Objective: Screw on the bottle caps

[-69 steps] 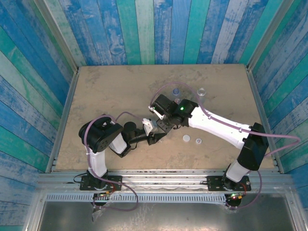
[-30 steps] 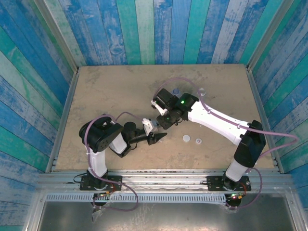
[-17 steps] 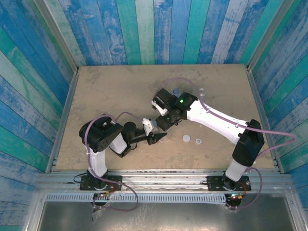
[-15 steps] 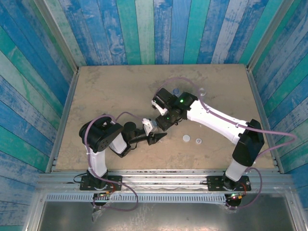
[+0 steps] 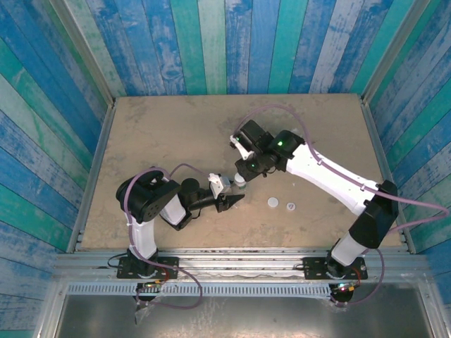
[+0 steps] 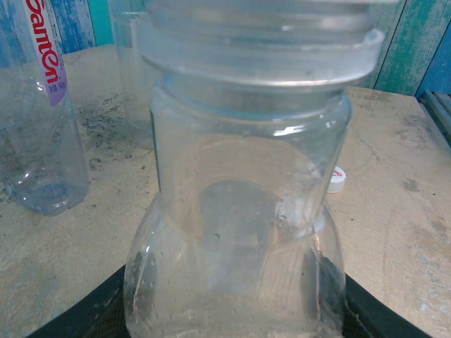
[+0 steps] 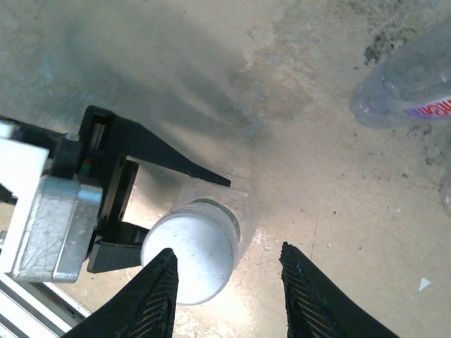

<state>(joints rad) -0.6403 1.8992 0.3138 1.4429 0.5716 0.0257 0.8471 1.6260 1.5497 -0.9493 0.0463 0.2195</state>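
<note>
Partly hidden: the held bottle (image 6: 239, 232) overflows the left wrist view, its top and base cut off by the frame; from above it is a pale speck beside the right arm's wrist.
Hard to tell: whether the cap (image 7: 189, 259) is wound fully down; the neck beneath it is blurred.
Left pincer (image 5: 233, 200): clenched on the held bottle, one black finger on each side of its body.
Right pincer (image 7: 227, 252): closing, fingers parted and grasping nothing; the cap lies just beyond them, nearer one finger, with bare table (image 5: 162, 127) showing beside the other.
Held bottle: clear, nearly plain, upright between the left pincer's fingers, with a broad collar at the neck.
Cap: white, round, smooth-topped, sitting on the held bottle's neck.
Pink-lettered bottle (image 6: 39, 127): clear, standing beyond the left pincer; its label is cut by the frame.
Loose cap (image 5: 273, 203): white disc on the table ahead of the left pincer's tips, with a second loose cap (image 5: 289, 206) just beside it.
</note>
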